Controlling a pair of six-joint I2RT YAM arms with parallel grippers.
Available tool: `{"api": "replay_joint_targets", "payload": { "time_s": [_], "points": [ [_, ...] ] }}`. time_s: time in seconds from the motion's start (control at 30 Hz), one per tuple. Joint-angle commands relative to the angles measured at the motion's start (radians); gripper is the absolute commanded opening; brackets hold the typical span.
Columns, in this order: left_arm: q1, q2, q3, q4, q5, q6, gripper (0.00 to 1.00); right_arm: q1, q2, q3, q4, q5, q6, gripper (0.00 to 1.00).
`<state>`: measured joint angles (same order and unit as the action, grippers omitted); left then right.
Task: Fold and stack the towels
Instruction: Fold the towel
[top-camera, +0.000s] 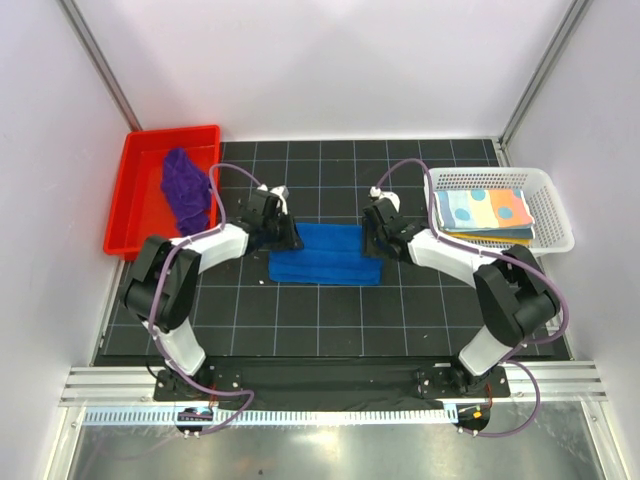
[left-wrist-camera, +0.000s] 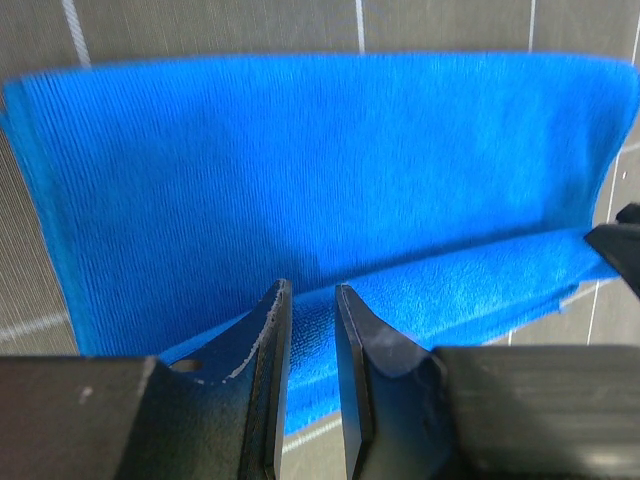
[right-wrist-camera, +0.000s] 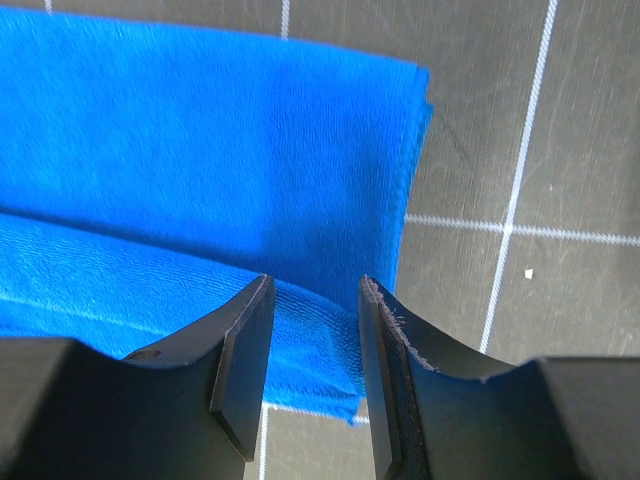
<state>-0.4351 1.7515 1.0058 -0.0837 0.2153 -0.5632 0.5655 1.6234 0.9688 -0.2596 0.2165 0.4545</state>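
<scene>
Top external view had the blue towel (top-camera: 327, 254) lying folded on the bench (top-camera: 330, 310), right of the red tray (top-camera: 130, 200). Right gripper (right-wrist-camera: 315, 283) sat open over its edge; left gripper (left-wrist-camera: 310, 290) straddled the fold, couldn't tell if pinching.

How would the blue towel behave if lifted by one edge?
Probably floppy: the blue towel lies in soft folded layers with rounded creases, so it would likely drape and sag rather than hold its shape. Its finely ribbed surface suggests it is easy to pinch, not slippery. The loose layers may well unfold or slide apart if only the top one is caught.
</scene>
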Motion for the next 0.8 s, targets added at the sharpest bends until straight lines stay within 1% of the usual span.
{"api": "replay_joint_targets", "payload": {
  "time_s": [0.0, 0.43, 0.77],
  "points": [
    [-0.01, -0.084, -0.024, -0.013, 0.022, 0.022, 0.27, 0.007, -0.066, -0.018, -0.003, -0.008, -0.002, 0.46],
    [-0.031, -0.195, -0.108, -0.028, -0.002, 0.022, 0.27, 0.022, -0.152, -0.114, -0.007, -0.057, -0.013, 0.46],
    [-0.059, -0.299, -0.237, -0.014, -0.039, -0.001, 0.27, 0.05, -0.218, -0.176, -0.024, -0.054, -0.016, 0.46]
  ]
}}
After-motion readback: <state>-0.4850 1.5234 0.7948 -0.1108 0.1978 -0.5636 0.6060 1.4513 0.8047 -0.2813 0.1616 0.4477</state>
